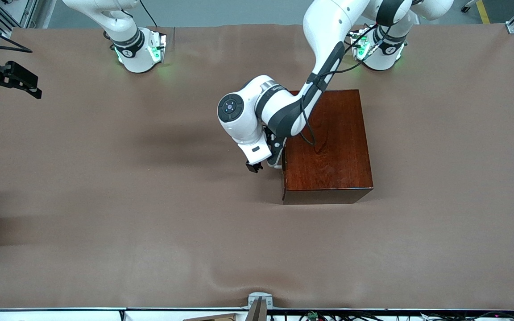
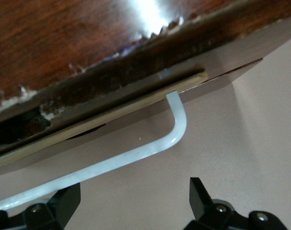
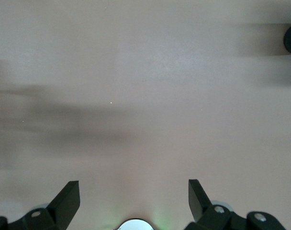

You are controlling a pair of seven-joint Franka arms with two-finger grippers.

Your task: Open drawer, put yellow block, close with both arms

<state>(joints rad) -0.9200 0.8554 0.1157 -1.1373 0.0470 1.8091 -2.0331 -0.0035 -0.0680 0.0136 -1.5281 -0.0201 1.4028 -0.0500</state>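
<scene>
White handle [image 2: 136, 155] toward right arm's end

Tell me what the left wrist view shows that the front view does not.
Only the left wrist view: the white handle on the drawer front, the drawer nearly shut, and the left gripper open right at the handle. Only the front view: both arms' bases, the whole table, and the right gripper waiting at the right arm's end. Both: the dark wooden box.
</scene>
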